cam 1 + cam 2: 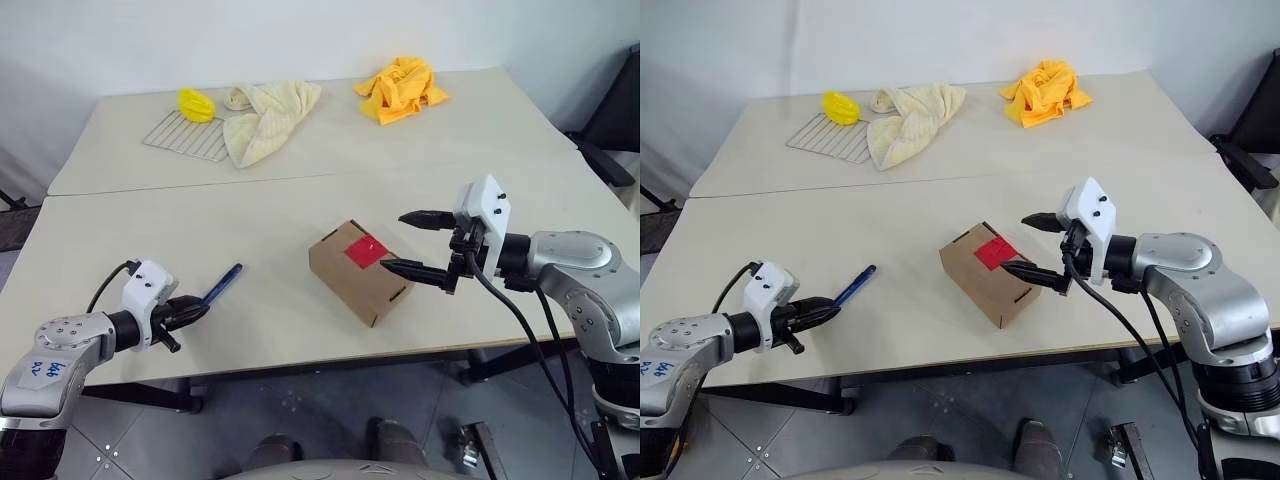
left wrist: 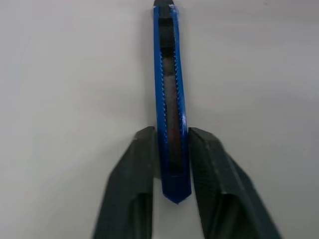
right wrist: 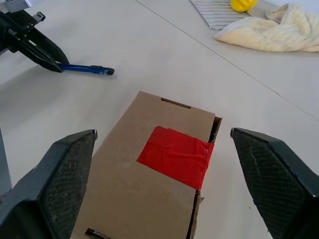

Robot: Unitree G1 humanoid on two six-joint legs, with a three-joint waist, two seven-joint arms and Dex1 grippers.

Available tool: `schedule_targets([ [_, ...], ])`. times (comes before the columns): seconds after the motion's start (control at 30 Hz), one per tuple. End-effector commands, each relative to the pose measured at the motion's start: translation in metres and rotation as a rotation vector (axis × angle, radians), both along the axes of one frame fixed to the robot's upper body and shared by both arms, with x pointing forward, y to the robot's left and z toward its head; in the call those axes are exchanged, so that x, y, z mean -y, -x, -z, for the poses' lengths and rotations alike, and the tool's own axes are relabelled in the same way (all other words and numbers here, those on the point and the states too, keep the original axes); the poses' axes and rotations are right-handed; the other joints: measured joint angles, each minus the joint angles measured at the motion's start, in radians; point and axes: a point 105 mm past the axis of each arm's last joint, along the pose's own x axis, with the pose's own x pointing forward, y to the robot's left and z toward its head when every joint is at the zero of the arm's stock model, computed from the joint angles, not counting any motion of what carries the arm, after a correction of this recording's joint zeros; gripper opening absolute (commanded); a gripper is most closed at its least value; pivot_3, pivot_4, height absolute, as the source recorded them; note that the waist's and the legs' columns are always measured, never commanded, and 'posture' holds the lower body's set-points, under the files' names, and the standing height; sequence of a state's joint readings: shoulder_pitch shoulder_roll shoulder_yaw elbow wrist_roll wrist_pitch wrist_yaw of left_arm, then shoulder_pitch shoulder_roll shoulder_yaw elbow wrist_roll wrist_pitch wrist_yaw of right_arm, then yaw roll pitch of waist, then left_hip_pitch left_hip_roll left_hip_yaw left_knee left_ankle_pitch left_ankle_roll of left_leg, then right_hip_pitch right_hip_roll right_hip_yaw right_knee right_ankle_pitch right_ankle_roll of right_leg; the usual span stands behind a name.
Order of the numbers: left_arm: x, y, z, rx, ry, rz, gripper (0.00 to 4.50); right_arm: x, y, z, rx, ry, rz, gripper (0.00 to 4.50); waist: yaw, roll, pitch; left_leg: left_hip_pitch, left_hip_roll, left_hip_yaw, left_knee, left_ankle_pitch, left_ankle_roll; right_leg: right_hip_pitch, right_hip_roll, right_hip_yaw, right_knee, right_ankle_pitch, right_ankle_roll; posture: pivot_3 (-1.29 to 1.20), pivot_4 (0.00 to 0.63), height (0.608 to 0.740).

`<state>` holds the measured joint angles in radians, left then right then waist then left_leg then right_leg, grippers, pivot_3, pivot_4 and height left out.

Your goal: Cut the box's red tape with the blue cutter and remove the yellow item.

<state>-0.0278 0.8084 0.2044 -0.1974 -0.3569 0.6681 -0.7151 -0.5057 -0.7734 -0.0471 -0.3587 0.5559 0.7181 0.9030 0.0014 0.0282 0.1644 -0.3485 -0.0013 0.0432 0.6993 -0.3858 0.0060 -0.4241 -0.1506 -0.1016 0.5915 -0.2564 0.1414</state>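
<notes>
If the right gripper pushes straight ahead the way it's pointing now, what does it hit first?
Most likely the box: the right gripper hangs open just beside it, fingers spread no wider than the carton, red tape centred between them. They might pass over the box rather than strike it; height is unclear.

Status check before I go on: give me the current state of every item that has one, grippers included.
box: closed, flaps taped.
red tape: uncut, across the flap seam.
blue cutter: on the table, between the left gripper's fingers.
left gripper: closed on the cutter's end.
right gripper: open, at the box.
</notes>
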Motion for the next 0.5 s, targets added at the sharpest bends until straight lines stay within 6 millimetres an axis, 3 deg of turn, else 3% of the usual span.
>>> schedule_targets([
  [0.03, -0.001, 0.021, 0.043, -0.186, -0.007, -0.008, 0.48, -0.001, 0.002, -0.011, 0.058, 0.011, -0.012, 4.5, -0.001, 0.0, 0.0, 0.0, 0.0, 0.0, 0.0, 0.0, 0.0, 0.0, 0.0, 0.0, 0.0, 0.0, 0.0, 0.0, 0.15, 0.74],
  [0.4, 0.007, 0.021, 0.039, -0.148, -0.057, 0.088, 0.48, -0.003, 0.003, -0.014, 0.067, 0.021, -0.027, 4.5, -0.002, 0.0, 0.0, 0.0, 0.0, 0.0, 0.0, 0.0, 0.0, 0.0, 0.0, 0.0, 0.0, 0.0, 0.0, 0.0, 0.15, 0.74],
  [0.5, 0.019, 0.027, 0.03, -0.129, -0.083, 0.205, 0.48, -0.011, 0.007, -0.017, 0.08, 0.039, -0.066, 4.5, -0.002, 0.0, 0.0, 0.0, 0.0, 0.0, 0.0, 0.0, 0.0, 0.0, 0.0, 0.0, 0.0, 0.0, 0.0, 0.0, 0.15, 0.74],
])
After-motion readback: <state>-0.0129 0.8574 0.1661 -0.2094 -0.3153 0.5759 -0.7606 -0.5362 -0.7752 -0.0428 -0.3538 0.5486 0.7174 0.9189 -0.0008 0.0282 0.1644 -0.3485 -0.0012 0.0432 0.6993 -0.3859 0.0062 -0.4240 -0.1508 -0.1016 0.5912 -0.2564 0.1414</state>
